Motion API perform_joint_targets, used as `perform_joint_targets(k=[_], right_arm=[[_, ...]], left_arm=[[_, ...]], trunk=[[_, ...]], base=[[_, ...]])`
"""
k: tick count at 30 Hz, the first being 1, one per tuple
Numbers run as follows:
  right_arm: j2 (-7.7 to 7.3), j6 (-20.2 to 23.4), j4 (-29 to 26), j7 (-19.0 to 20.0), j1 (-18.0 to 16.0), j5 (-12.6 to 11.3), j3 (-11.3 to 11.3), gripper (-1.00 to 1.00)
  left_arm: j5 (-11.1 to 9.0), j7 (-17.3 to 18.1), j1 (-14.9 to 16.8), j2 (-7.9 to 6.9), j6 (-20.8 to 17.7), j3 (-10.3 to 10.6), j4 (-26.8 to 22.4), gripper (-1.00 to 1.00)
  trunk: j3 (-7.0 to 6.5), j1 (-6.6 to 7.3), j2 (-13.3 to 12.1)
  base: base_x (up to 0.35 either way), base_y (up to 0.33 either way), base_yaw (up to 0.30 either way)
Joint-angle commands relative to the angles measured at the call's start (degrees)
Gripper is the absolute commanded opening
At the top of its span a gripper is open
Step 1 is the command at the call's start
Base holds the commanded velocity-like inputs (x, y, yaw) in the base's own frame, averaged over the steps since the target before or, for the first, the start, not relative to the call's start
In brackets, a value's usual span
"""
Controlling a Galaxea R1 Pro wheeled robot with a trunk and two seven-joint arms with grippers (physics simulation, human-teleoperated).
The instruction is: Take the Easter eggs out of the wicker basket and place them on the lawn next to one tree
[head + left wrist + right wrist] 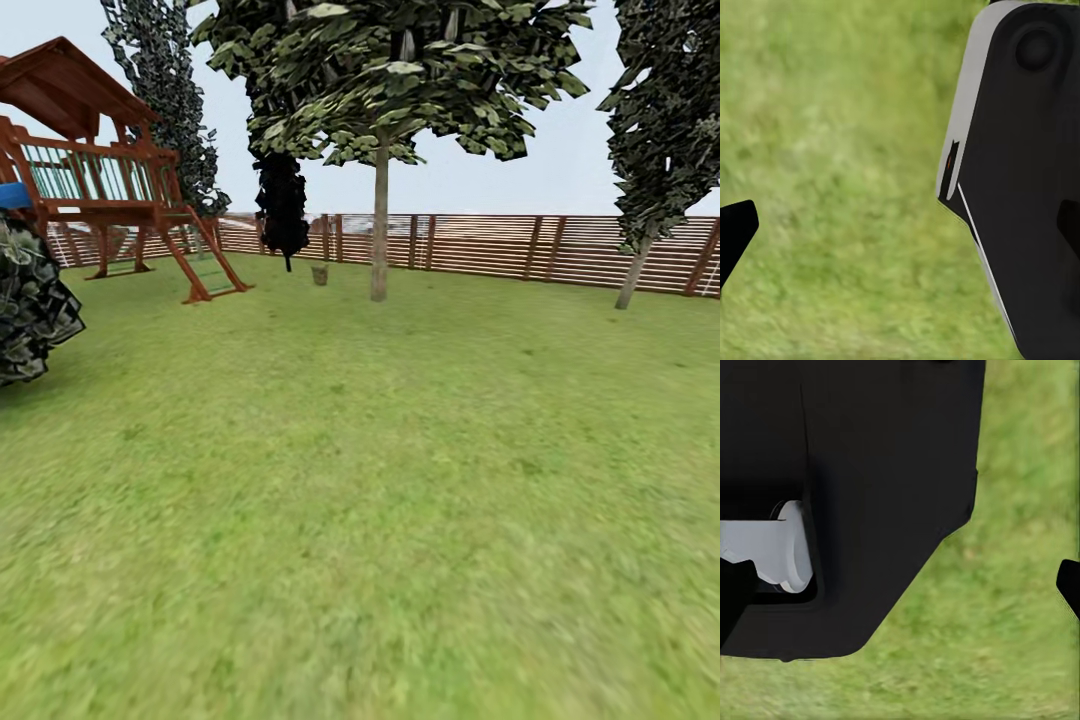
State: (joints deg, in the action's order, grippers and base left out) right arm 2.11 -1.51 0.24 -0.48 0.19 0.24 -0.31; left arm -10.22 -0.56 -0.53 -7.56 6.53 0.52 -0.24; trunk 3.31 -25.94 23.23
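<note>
Lawn (pixel 380 480) ahead; thin-trunked tree (pixel 380 230), slat fence (pixel 500 245), playset (pixel 100 180).

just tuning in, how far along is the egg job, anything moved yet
Nothing looks done yet. The head view shows open lawn, a wooden play structure, a slatted fence and a thin-trunked tree, with a small object near the fence too far off to identify. Both wrist views show grass under dark robot parts, with nothing held there. Finding the basket, taking out all three eggs and placing them by one tree all seem to remain.

One wooden playset (pixel 100 180), one slatted fence (pixel 500 245), one lawn (pixel 400 480), and four trees.
</note>
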Motion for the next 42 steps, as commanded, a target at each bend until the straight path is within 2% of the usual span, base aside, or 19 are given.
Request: perform_joint_targets(k=[1,42], right_arm=[[0.01,-0.16,0.03,-0.05,-0.02,0.02,-0.04,1.00],[0.00,-0.16,0.03,-0.06,-0.02,0.02,-0.04,1.00]], left_arm=[[-0.33,-0.06,0.00,0.00,0.15,0.09,-0.02,1.00],[-0.33,-0.06,0.00,0.00,0.15,0.09,-0.02,1.00]], trunk=[[0.08,-0.07,0.09],[0.08,-0.07,0.09]], base=[[0.337,0.000,0.000],[0.337,0.000,0.000]])
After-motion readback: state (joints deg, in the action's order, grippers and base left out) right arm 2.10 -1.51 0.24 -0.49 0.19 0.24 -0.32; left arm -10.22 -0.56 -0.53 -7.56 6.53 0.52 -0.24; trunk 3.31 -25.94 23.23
